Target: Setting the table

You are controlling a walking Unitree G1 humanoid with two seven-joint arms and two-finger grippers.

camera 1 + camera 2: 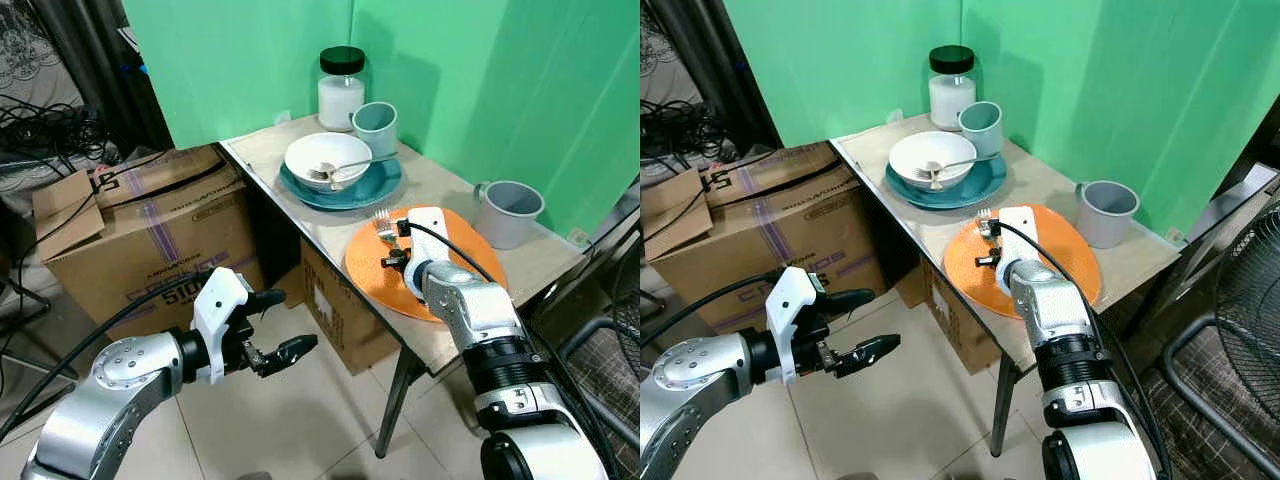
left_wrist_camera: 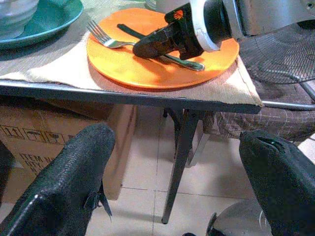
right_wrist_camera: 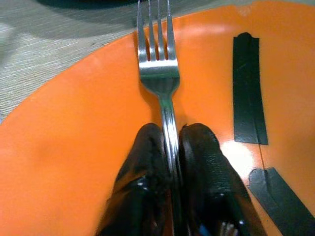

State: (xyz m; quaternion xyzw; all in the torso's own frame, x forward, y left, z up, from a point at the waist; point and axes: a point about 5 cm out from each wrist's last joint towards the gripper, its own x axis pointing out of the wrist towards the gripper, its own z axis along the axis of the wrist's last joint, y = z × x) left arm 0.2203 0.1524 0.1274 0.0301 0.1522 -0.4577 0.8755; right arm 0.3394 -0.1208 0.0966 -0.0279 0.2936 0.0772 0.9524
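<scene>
Fork (image 3: 162, 93) sits pinched at its handle between my right gripper's (image 3: 170, 142) closed fingers, over the orange plate (image 1: 460, 275) at the table's (image 1: 300, 215) near right. My left gripper (image 1: 285, 325) hangs open, left of the table above the floor.

Tabletop (image 1: 300, 215) is crowded: orange plate (image 1: 470, 255) at centre-right w/ the right pincer (image 3: 170, 147) pinched on a fork (image 3: 160, 73) over it. At 11 o'clock of the plate, touching-close, teal plate (image 1: 385, 185) w/ white bowl (image 1: 325, 155); jar (image 1: 341, 90) & mug (image 1: 376, 125) behind at 12. Grey cup (image 1: 508, 212) at 2 o'clock. Bare strip runs along the near-left edge. Left pincer (image 1: 268, 325), spread wide, hangs over open floor (image 1: 300, 420); cardboard box (image 1: 140, 230) at its 11 o'clock.
</scene>
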